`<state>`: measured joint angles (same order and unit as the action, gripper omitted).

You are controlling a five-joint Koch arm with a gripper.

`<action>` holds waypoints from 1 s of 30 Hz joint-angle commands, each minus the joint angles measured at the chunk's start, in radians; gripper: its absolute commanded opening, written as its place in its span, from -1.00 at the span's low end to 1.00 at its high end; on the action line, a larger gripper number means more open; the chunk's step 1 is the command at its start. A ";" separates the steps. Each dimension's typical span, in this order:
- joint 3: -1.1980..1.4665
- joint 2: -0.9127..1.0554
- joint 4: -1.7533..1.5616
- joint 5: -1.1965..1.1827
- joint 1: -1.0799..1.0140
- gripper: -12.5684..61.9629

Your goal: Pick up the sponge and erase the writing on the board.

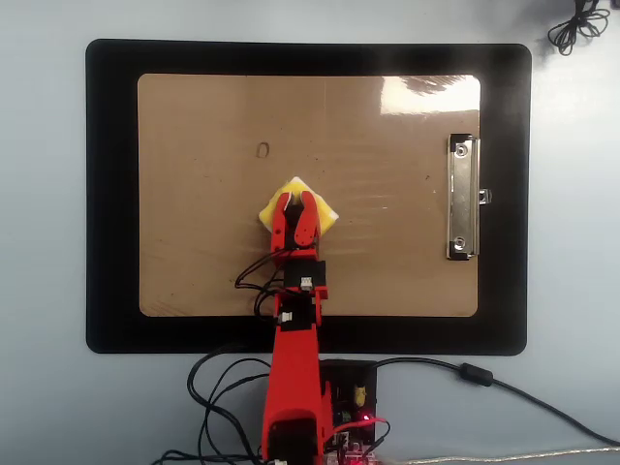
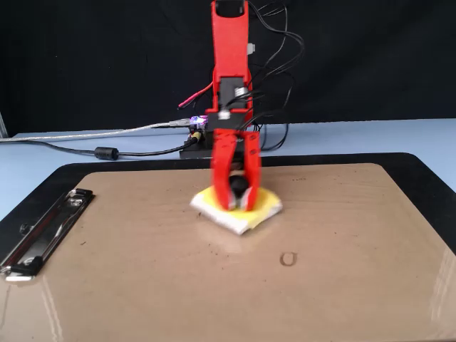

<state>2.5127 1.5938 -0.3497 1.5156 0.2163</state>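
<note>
Nearly done, it seems: the red gripper (image 2: 236, 201), jaws clamped on the knob of the small yellow square sponge (image 2: 262, 211), presses it flat mid-way on the glossy brown clipboard (image 1: 194, 262). Of the dark marker writing (image 1: 263, 150) only one small loop shows, just beyond the sponge, left to wipe.

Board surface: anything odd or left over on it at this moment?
Nearly clean. One small dark loop of the writing remains on the board, apart from the sponge held by the gripper. Nothing looks spilled or damaged.
</note>
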 commanded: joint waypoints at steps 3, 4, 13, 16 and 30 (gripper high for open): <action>0.054 0.164 0.135 0.089 0.081 -0.88; 0.023 0.161 0.163 0.091 0.098 -0.88; -0.502 -0.305 0.225 0.087 0.078 -0.88; -0.592 -0.394 0.227 0.077 0.064 -0.88; -0.672 -0.449 0.229 -0.164 -0.137 -0.88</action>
<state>1.8546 1.1827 -0.1335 1.3837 0.0828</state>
